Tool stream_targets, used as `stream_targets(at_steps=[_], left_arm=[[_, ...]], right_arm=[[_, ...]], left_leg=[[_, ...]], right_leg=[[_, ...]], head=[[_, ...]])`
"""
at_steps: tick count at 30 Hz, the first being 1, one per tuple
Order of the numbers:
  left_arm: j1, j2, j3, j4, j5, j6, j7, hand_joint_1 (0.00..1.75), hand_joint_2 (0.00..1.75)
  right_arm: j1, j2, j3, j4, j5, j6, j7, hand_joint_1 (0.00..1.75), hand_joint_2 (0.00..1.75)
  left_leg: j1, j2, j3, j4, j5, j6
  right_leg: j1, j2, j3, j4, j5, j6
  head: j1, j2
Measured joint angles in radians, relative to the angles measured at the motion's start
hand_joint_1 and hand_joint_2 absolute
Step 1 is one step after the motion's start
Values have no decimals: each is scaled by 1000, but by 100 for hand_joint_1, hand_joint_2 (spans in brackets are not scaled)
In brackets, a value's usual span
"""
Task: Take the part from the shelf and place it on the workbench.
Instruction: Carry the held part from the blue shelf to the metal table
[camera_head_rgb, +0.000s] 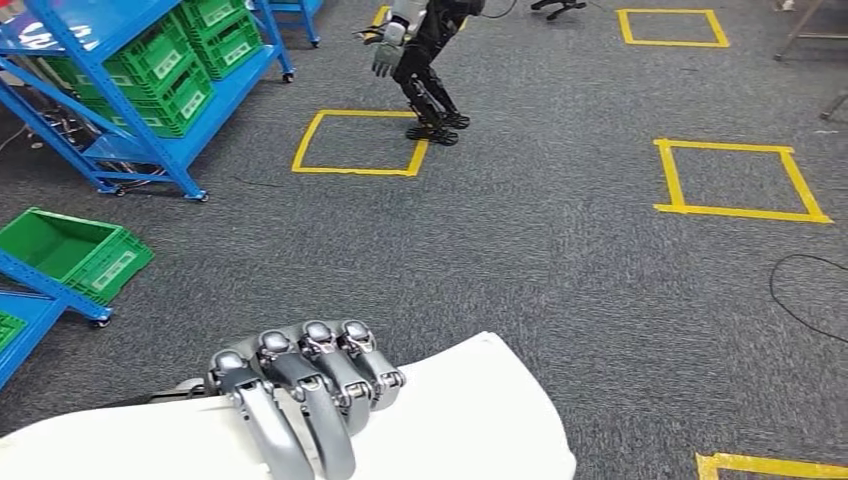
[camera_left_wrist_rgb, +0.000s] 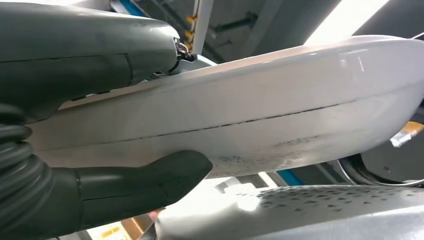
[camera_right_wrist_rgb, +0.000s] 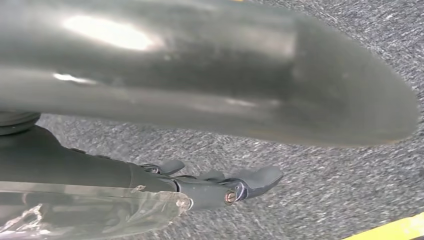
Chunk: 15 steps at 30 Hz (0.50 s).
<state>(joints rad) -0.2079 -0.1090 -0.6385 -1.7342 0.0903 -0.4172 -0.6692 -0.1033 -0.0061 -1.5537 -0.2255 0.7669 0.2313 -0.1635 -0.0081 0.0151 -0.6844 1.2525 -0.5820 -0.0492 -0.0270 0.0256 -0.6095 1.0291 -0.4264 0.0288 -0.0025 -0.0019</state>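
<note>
The left hand (camera_head_rgb: 300, 385) grips the white part (camera_head_rgb: 470, 420), fingers over its top and thumb beneath, carried low above the carpet (camera_head_rgb: 560, 250). The right hand (camera_right_wrist_rgb: 215, 187) hangs with fingers straight, holding nothing. Keep the part level and the clamp firm until a workbench appears.

No legible text, brand, no. or sign anywhere. Green crates (camera_head_rgb: 165, 70) on the blue shelf (camera_head_rgb: 150, 150), well beyond the left hand's fingers (camera_head_rgb: 300, 385), carry white labels, too small to read. Same w/ the white label on the lone green crate (camera_head_rgb: 75, 250), off to the side of those fingers. White lettering on the shelf's top edge is cut off, unreadable. Yellow tape squares (camera_head_rgb: 360, 143) on the carpet are plain outlines, no writing.
</note>
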Motion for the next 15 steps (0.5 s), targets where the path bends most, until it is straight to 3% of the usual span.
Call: stream_targets(at_steps=[1, 2, 4, 6, 8, 10, 12, 14, 15], left_arm=[[0, 3, -1, 0, 0, 0, -1, 175, 175], [0, 5, -2, 0, 0, 0, -3, 175, 175], [0, 7, -3, 0, -1, 1, -4, 175, 175], [0, 8, -4, -2, -5, 1, -5, 175, 175], [0, 8, -4, -3, -8, 3, -5, 175, 175], [0, 8, -5, -3, -10, 6, -5, 175, 175], [1, 6, -6, -3, -9, 8, -5, 175, 175], [3, 5, -6, -2, -8, 11, -5, 175, 175], [6, 6, -7, -2, -7, 14, -5, 175, 175]], right_arm=[[1, 0, 0, 0, 2, -2, 4, 0, 0], [1, 0, 1, 0, 4, -5, 9, 0, 0], [1, 0, 5, 0, 13, -16, 21, 0, 0], [0, 0, 13, 0, 29, -35, 35, 0, 0], [4, 0, 24, 0, 48, -58, 51, 0, 0], [12, 0, 36, 0, 63, -78, 66, 0, 0], [16, 0, 45, 0, 70, -90, 77, 0, 0], [13, 0, 53, 0, 71, -96, 85, 0, 0], [12, 1, 57, 0, 71, -98, 89, 0, 0]], left_leg=[[1, -1, -19, 35, -5, -1], [2, -2, -19, 31, 11, 0], [6, -15, 31, -71, 79, 2], [13, -58, 94, -200, 126, 5], [15, -85, 116, -252, 132, 12], [13, -70, 115, -257, 136, 25], [15, -50, 117, -264, 142, 40], [11, -27, 117, -266, 142, 48], [8, -15, 117, -265, 142, 50]], right_leg=[[0, 10, -1, 0, 1, 0], [-1, 21, -2, 0, 2, 1], [-5, 43, -1, 0, 5, 7], [-5, 64, -6, 3, 7, 18], [-7, 80, -13, -1, 13, 34], [-11, 88, -19, -10, 19, 49], [-7, 54, -39, 24, -5, 55], [-1, 5, -90, 140, -72, 55], [0, -6, -119, 208, -104, 55]], head=[[0, 0], [0, 0], [0, 0], [-2, 0], [-3, 0], [-3, 0], [4, 0], [11, 0], [12, 0]])
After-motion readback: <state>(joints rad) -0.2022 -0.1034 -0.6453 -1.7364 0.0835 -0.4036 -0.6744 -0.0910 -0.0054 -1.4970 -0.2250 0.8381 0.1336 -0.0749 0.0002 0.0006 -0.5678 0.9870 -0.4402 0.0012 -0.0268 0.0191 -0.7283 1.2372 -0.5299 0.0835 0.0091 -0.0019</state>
